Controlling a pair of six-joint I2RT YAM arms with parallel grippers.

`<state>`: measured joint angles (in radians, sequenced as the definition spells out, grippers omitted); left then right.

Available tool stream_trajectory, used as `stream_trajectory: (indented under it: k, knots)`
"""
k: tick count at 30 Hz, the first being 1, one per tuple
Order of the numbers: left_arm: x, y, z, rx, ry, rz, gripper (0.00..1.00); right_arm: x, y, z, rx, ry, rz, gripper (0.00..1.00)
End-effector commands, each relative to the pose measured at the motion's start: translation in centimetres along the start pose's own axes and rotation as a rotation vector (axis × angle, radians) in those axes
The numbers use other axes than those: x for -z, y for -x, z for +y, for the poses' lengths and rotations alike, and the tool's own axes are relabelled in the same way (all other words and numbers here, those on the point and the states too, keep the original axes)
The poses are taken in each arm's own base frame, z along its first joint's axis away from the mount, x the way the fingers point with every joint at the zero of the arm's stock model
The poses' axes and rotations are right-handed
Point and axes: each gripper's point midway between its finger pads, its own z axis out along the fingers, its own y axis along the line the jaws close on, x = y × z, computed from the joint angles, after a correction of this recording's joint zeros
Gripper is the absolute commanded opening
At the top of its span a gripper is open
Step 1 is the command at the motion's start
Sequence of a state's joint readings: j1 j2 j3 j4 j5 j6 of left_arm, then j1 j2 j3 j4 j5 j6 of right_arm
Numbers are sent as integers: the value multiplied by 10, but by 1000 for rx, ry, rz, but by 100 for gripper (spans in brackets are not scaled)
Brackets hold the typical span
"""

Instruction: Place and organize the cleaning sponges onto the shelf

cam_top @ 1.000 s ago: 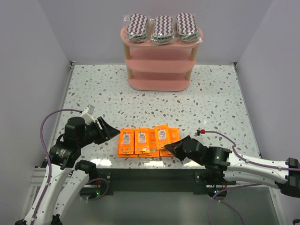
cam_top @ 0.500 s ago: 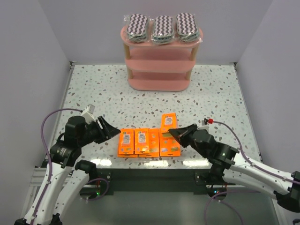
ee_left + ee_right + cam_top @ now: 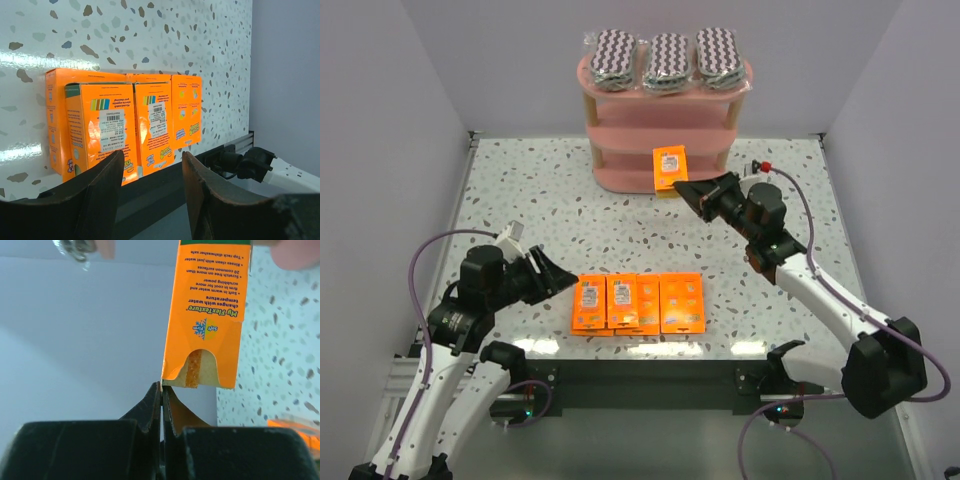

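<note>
between the tips of the right tool [image 3: 682, 187] sits an orange packet [image 3: 668, 165]

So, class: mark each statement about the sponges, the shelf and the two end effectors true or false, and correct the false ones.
1. Three zigzag sponge packs lie on the top tier of the shelf. True.
2. The right end effector is open and empty. False: it is shut on an orange packet.
3. The left end effector is open. True.
4. Every orange pack is on the shelf. False: a row of orange packs lies on the table, near the arm bases.
</note>
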<state>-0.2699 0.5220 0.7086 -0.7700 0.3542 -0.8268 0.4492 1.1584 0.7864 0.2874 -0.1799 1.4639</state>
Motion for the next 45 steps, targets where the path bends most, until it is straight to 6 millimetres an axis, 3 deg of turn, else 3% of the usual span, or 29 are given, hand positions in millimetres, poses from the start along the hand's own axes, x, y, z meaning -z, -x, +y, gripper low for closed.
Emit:
stream_trajectory:
  k: [1, 2, 4, 5, 7, 10, 12, 13, 20, 24, 29, 35, 40, 45]
  knots:
    - [5, 13, -20, -27, -64, -40, 55, -2, 6, 74, 101, 251, 74, 0]
    - [4, 14, -20, -30, -64, -38, 55, -3, 11, 89, 108, 292, 74, 0]
    - [2, 14, -21, -31, -68, -34, 55, -19, 28, 83, 103, 260, 50, 0]
    - [1, 15, -21, -33, -66, -36, 55, -23, 34, 92, 110, 274, 40, 0]
    - [0, 16, -21, -32, -66, -34, 55, -38, 50, 90, 91, 255, 25, 0]
    - [-1, 18, -22, -35, -65, -35, 55, -50, 66, 96, 94, 244, 15, 0]
    - [-1, 20, -24, -40, -66, -38, 55, -62, 71, 87, 98, 213, 25, 0]
    - [-1, 20, -24, -36, -65, -39, 55, -63, 70, 94, 109, 221, 35, 0]
    - [-5, 21, -23, -26, -64, -36, 55, -85, 83, 66, 96, 169, 29, 0]
    - [-7, 24, -23, -23, -63, -43, 55, -96, 113, 37, 81, 137, -14, 0]
    - [-10, 30, -27, -15, -68, -63, 55, -106, 158, 21, 74, 153, -49, 0]
    - [-17, 40, -30, -11, -58, -70, 55, -122, 192, 2, 57, 117, -66, 0]
    - [-22, 47, -33, -2, -55, -80, 55, -124, 202, -10, 37, 97, -72, 0]
    - [-26, 46, -30, 8, -49, -75, 55, -119, 198, -19, 17, 76, -58, 0]
